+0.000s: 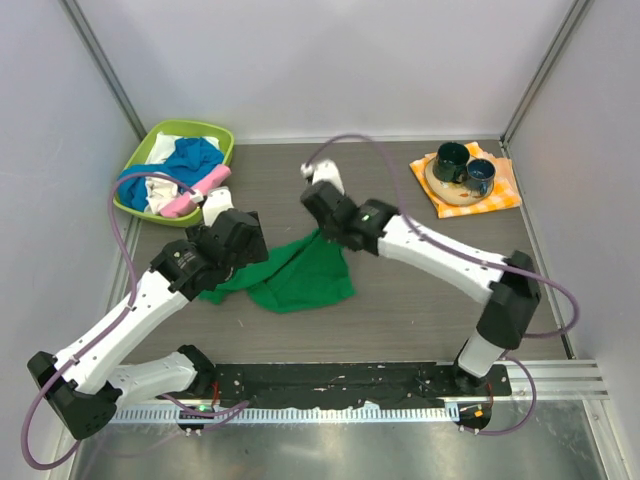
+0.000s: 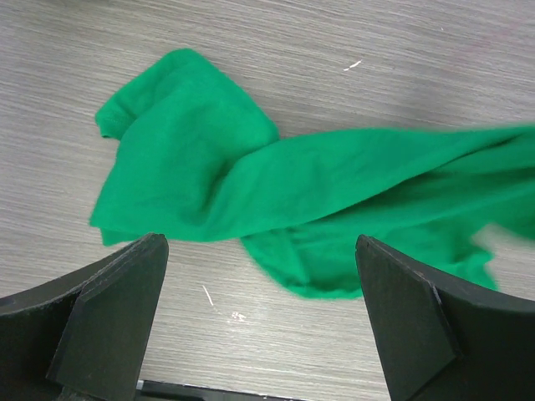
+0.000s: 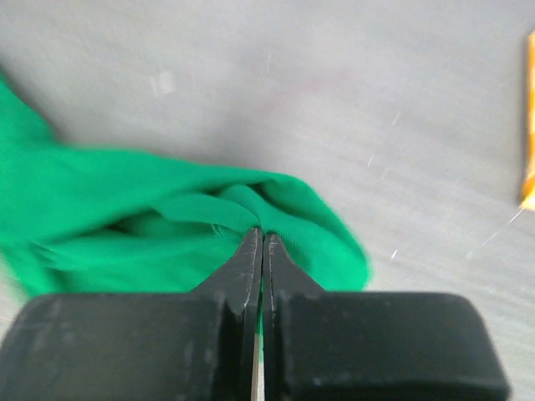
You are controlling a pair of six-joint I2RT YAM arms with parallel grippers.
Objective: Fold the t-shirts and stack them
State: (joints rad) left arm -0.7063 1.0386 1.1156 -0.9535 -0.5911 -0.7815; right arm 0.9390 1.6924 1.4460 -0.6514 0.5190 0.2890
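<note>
A crumpled green t-shirt [image 1: 300, 275] lies on the table between the two arms. My right gripper [image 1: 322, 232] is shut on a fold of it at its upper edge; in the right wrist view the closed fingertips [image 3: 262, 238] pinch the green cloth [image 3: 125, 217]. My left gripper [image 1: 232, 262] is open and empty, hovering over the shirt's left end; in the left wrist view the green shirt [image 2: 251, 184] stretches across above the spread fingers [image 2: 125, 292]. Blue, white and pink t-shirts [image 1: 185, 170] lie in the basket.
A lime-green plastic basket [image 1: 160, 135] stands at the back left. An orange-and-white checkered cloth [image 1: 505, 190] at the back right carries a plate with two dark cups [image 1: 462, 165]. White enclosure walls surround the table.
</note>
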